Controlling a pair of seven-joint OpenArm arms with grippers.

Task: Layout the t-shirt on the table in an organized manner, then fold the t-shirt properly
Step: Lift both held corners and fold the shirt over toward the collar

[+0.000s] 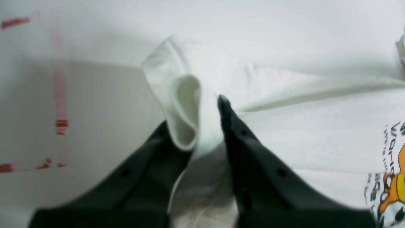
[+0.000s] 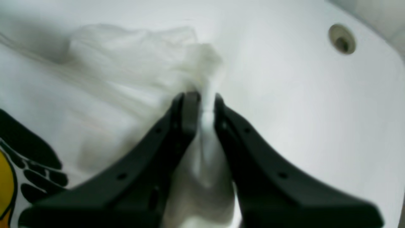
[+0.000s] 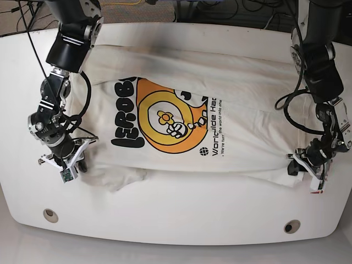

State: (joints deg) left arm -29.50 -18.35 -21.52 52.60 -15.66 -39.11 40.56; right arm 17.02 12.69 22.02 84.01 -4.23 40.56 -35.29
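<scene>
The white t-shirt (image 3: 242, 93) lies spread across the table (image 3: 176, 214), its orange-and-yellow graphic facing up. On the base view's right, my left gripper (image 3: 309, 171) is at the shirt's near corner. In the left wrist view the left gripper (image 1: 199, 114) is shut on a folded edge of the t-shirt (image 1: 316, 133), and cloth hides one fingertip. My right gripper (image 3: 70, 164) is on the base view's left, at the other near corner. The right gripper (image 2: 204, 98) is shut on a bunched strip of the t-shirt (image 2: 110, 79).
Two round grommet holes (image 3: 50, 214) (image 3: 291, 226) sit near the table's front edge; one hole (image 2: 342, 39) shows beyond the right gripper. Red tape lines (image 1: 60, 95) mark the table (image 1: 95, 95) beside the left gripper. Cables lie behind the table's far edge.
</scene>
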